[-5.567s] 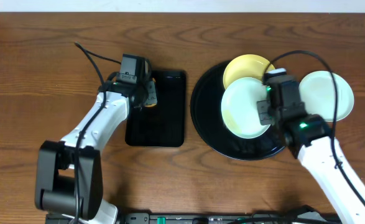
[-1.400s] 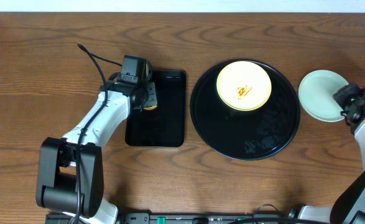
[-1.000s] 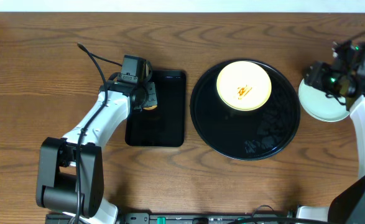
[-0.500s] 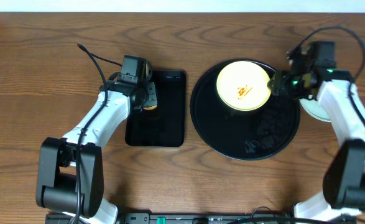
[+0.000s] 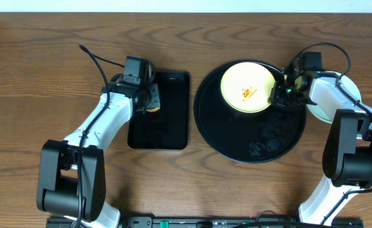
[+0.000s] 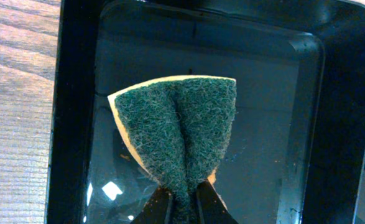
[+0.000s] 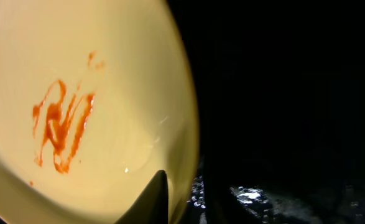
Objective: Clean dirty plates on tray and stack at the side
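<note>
A pale yellow plate point(image 5: 248, 87) with an orange-red sauce smear point(image 7: 61, 124) lies at the back of the large round black tray point(image 5: 249, 136). My right gripper point(image 5: 278, 92) is at the plate's right rim. One finger point(image 7: 157, 198) lies on the plate's inner face, the other is outside over the tray, and they are closing on the rim. The mint green plates point(image 5: 317, 114) lie on the wood to the right of the tray, partly hidden by my right arm. My left gripper point(image 5: 151, 99) is shut on a green scouring sponge point(image 6: 179, 127) over the rectangular tray.
The smaller rectangular black tray point(image 5: 160, 123) stands left of the round tray and holds shallow water point(image 6: 269, 143). Wet droplets point(image 5: 262, 149) lie on the front of the round tray. Brown wood tabletop point(image 5: 33, 76) surrounds both trays.
My right gripper carried a mint plate off the tray to the plate on the right, then swung back left and began closing on the yellow plate's right rim. The left arm has not moved.
</note>
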